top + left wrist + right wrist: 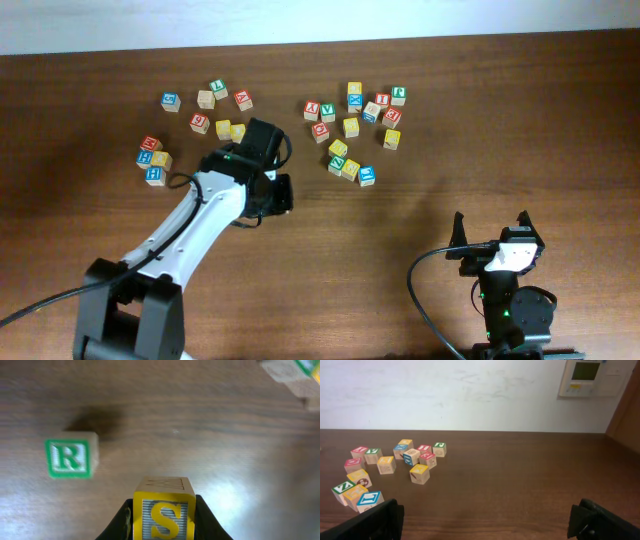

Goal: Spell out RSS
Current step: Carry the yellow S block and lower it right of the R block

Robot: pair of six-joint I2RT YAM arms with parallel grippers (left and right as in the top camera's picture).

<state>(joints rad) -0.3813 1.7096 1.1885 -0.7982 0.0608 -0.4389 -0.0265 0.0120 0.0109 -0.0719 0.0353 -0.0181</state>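
**While the left gripper (164,522) has a yellow S block (163,516) pinched, the green R block (70,458) sits off to one side**

As far as looks go, the S block is plain wood. It has a yellow-framed face with a yellow S on a grey striped patch, plus a carved letter on its upper side that I can't read for sure. The R block is the same kind of wooden cube, with a green-framed face marked R standing upright toward the left wrist camera.

The S sits right between the two dark fingers (120,522), one pressed on each side, so they're clamped on it. It's not touching the table (450,120) but lifted above it. The R lies on the wood up and to the left of the fingers in that view, clear of them and not touching the S.

The right gripper (490,220) is parked near the table's front edge, fingers spread wide with nothing between them. The other blocks (351,127) sit in two loose bunches further back.
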